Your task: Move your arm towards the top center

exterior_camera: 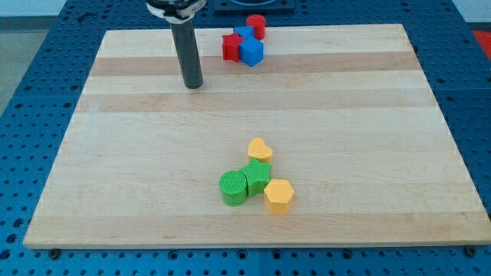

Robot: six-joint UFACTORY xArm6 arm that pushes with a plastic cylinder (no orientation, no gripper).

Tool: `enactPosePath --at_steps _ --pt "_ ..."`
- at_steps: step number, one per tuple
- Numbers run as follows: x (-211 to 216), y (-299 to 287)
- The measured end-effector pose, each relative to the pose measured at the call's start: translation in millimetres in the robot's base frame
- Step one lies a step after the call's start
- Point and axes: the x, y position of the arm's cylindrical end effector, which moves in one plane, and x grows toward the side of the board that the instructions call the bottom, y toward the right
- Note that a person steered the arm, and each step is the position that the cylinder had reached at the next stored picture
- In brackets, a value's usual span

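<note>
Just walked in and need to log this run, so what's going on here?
A robot arm's dark rod is over a wooden board, my tip resting near the view's top left, touching no block. To its right sits a cluster of red and blue blocks. Green and yellow blocks lie grouped near the bottom center.

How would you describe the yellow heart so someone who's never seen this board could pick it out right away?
Start at the wooden board and find the cluster of green and yellow blocks near the view's bottom, right of centre. The yellow heart sits at the top of that cluster, touching the green block below it. The other yellow block is a hexagon and lies lowest, at the cluster's right.
</note>
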Motion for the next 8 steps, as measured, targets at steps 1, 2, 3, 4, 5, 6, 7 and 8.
enactPosePath --at_steps 1,2,3,4,5,6,7,8 --pt "0 -9" --pt "0 -9" --pt "-17 -9" --pt "-50 -9" --pt "-74 -9" --pt "-98 -8" --pt "-112 -7" --pt "-113 -7"
